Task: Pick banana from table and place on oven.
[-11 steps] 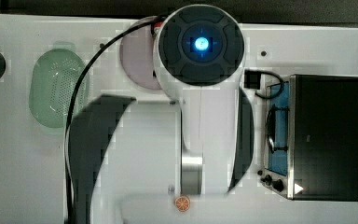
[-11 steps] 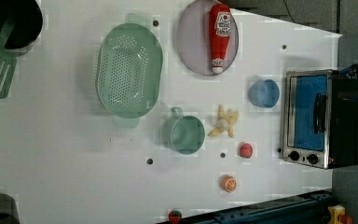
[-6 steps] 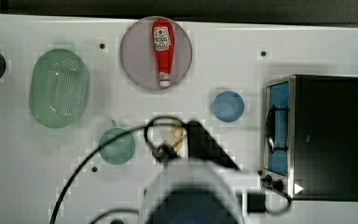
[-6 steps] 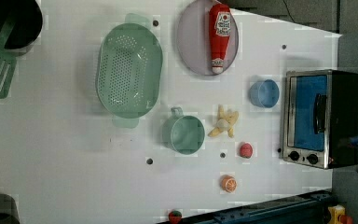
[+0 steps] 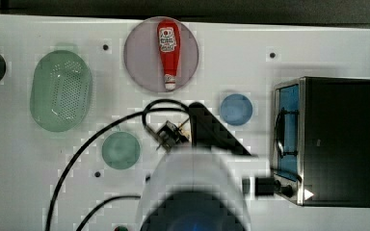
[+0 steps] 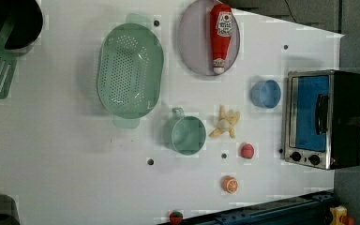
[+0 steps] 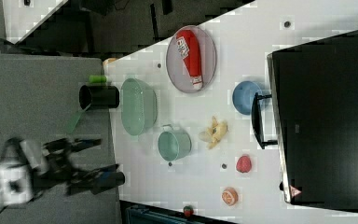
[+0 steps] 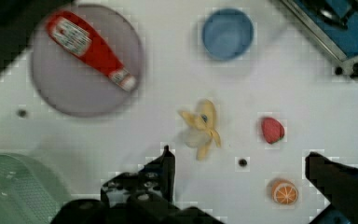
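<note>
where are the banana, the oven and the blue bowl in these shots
banana [image 6: 225, 123], left view, on its pale middle where the peel prongs meet
oven [image 6: 312, 119], left view, on the blue glass door
blue bowl [image 5: 236, 109], top view, on the middle of its inside

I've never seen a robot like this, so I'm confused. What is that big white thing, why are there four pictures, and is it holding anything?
The big white thing is a robot arm, seen from above in the top view. Four cameras photograph one moment: three stand around the table, and one rides on the arm's wrist, looking down past its pincer.

On the white table lie a toy banana, a ketchup bottle on a round plate, a green strainer, a green cup, a blue bowl, a red berry and an orange slice. A small oven stands at the table's edge.

The pincer is open and holds nothing. In the wrist view the banana lies on the table just beyond its two dark fingers.
</note>
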You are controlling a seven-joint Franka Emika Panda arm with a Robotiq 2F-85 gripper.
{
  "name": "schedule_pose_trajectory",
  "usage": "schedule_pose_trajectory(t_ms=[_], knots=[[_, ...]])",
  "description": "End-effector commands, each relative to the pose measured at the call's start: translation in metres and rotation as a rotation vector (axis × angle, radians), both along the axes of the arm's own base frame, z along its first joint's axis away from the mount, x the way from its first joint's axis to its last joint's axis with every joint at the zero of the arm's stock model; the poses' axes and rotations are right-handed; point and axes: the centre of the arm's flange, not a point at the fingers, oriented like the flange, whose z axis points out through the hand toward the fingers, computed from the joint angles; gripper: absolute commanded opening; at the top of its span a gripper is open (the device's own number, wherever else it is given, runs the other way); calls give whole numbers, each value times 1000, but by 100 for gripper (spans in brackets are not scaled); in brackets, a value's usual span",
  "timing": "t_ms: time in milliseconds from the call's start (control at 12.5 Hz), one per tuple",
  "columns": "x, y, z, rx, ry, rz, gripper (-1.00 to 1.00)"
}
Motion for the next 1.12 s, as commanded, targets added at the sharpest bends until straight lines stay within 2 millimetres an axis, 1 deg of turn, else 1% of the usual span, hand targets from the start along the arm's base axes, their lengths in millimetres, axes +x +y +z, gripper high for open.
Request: schedule_pose_trajectory(t_ms=[80, 320, 400, 560, 720, 800, 960, 1120], knots=[[29, -14, -110, 20, 127, 3, 100], [49, -16, -192, 29, 118, 3, 100], [52, -16, -220, 32, 114, 3, 100], [50, -16, -271, 37, 104, 4, 100], [45, -14, -311, 41, 100, 8, 100], [43, -11, -328, 44, 103, 11, 100], [39, -6, -359, 49, 128, 19, 100], [36, 0, -385, 55, 153, 29, 100]])
